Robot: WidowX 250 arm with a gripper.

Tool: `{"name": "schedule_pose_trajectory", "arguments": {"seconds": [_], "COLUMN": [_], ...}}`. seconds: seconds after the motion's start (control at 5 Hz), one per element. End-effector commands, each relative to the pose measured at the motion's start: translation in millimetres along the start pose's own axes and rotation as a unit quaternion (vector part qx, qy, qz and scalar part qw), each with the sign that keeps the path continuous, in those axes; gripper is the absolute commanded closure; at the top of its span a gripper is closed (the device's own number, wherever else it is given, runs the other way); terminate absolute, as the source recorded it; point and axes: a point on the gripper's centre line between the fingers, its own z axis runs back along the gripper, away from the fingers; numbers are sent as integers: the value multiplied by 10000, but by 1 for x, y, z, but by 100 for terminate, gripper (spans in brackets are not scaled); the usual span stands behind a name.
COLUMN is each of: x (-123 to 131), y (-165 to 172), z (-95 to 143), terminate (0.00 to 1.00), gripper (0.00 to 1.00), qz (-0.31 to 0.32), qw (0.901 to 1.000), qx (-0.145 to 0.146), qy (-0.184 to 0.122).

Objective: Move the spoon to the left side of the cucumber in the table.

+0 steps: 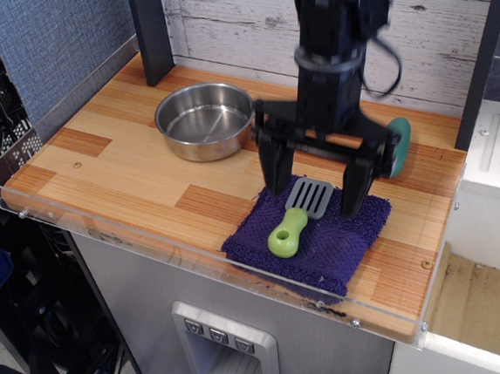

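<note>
One light wooden plank worktop (117, 164) carries one round stainless steel pan (204, 121), one square purple woven cloth (338, 240), one toy spoon with a lime-green handle and grey slotted head (298, 215), and one dark teal-green oblong toy cucumber (399, 143). One black two-fingered claw (315, 181) is present.

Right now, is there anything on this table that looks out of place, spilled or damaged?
Nothing stands out. The spoon lies flat on the purple cloth, the steel pan sits upright and looks empty, and the cucumber rests on the table, partly hidden behind the open gripper. No spill or damage shows.
</note>
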Motion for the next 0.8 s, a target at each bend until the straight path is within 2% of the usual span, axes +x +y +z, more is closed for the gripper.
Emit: {"name": "schedule_pose_trajectory", "arguments": {"seconds": [0.0,0.6], "x": [13,8], "y": [5,-1], "z": [-11,-20], "terminate": [0,0], "gripper": [0,0], "qz": [-104,-245], "qw": [9999,9994], "qx": [72,175], "qy": [87,185]}}
